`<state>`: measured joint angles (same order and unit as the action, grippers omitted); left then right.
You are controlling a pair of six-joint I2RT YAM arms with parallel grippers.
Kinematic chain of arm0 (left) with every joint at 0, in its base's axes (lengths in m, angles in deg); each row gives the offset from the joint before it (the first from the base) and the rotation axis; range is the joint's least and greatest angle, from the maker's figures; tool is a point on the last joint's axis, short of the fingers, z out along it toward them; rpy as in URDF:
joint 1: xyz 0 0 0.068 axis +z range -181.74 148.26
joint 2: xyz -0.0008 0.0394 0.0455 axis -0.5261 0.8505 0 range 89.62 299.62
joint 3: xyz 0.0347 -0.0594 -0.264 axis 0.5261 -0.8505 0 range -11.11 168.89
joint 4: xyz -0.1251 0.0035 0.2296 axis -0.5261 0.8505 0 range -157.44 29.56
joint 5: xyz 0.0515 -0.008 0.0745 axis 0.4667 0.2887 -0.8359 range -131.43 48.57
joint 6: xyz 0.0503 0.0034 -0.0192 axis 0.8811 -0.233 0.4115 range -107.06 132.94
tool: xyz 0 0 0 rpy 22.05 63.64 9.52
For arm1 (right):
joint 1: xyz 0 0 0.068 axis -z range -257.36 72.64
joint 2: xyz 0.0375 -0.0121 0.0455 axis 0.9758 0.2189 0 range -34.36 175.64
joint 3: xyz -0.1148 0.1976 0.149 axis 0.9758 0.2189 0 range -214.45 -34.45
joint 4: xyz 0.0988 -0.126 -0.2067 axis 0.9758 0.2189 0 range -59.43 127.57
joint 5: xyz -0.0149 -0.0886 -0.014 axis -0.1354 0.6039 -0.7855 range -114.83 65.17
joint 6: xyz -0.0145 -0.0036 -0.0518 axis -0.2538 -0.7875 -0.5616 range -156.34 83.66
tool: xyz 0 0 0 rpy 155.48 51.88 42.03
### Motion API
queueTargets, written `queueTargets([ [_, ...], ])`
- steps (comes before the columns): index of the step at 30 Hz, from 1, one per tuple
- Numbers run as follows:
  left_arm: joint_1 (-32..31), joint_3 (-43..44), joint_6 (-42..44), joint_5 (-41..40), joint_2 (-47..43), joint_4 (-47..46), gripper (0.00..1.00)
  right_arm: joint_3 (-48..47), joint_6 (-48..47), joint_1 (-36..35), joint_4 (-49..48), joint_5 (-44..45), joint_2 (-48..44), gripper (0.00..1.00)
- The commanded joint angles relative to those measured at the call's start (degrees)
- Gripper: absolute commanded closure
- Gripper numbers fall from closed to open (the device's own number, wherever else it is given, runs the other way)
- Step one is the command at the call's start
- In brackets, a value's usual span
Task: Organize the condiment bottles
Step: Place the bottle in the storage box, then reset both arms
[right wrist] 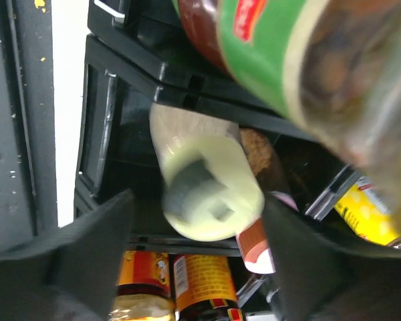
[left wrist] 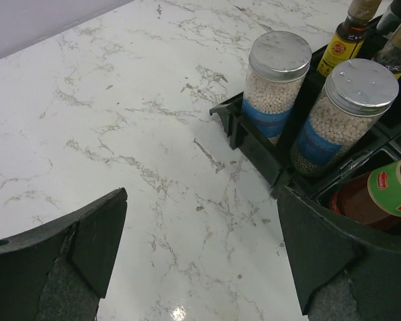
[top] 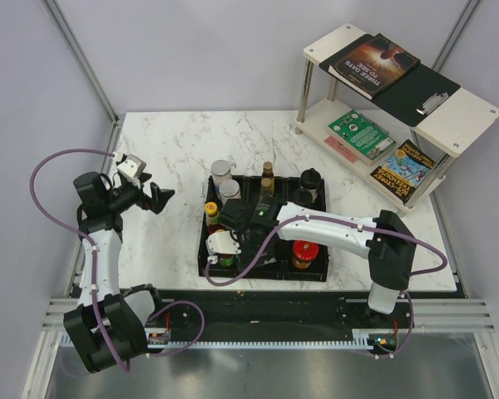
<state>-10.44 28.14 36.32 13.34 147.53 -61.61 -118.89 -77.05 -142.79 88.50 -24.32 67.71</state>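
Note:
The condiment bottles stand in a black compartmented tray (top: 319,199). Among them are two silver-lidded jars of white beads (left wrist: 279,73) (left wrist: 351,110), a slim dark bottle (top: 268,171), a black-lidded jar (top: 311,179) and a red-capped jar (top: 303,252). My right gripper (top: 222,242) is down in the tray's front left part. In the right wrist view a cream-capped bottle (right wrist: 210,194) lies between its spread fingers (right wrist: 97,247), with a gap on the left side. My left gripper (left wrist: 202,197) hovers open over bare marble just left of the tray, holding nothing.
A red sauce bottle with a green label (right wrist: 267,53) sits very close to the right wrist camera. Orange-labelled jars (right wrist: 200,281) lie below the jaws. A two-level shelf with books (top: 399,91) stands at the back right. A black rail (top: 258,312) runs along the near edge.

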Motion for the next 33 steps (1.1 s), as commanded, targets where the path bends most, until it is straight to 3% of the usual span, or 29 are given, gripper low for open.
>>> queueTargets([
  [1,0.4,-0.2,-1.6,2.7,-0.6,-2.1,0.01,-0.5,-0.1,0.0,-2.6,0.9,-1.9,0.06],
  [2,0.5,-0.2,-1.7,2.7,-0.6,-2.1,0.01,-1.0,0.1,0.1,-2.6,0.9,-2.1,0.02],
  [13,0.4,2.4,-0.7,4.6,-0.2,-0.1,0.01,-9.4,1.6,1.5,-2.4,7.7,-11.7,0.02],
  [17,0.5,8.5,0.2,7.3,2.7,8.9,0.01,-10.8,2.6,5.7,-9.0,13.5,-19.0,0.02],
  [19,0.4,14.1,1.2,8.3,5.4,15.9,0.01,-10.5,3.8,10.1,-12.4,16.3,-21.3,0.02],
  [22,0.5,19.2,1.1,8.0,6.4,19.3,0.01,-7.9,7.3,18.2,-21.3,18.2,-25.8,0.02],
  [28,0.5,22.3,-7.5,2.8,3.0,11.4,0.01,5.0,11.9,30.8,-38.6,25.3,-36.7,0.02],
  [33,0.6,30.5,-10.3,-1.0,2.8,12.7,0.01,9.9,18.6,45.5,-47.2,26.8,-42.5,0.02],
])
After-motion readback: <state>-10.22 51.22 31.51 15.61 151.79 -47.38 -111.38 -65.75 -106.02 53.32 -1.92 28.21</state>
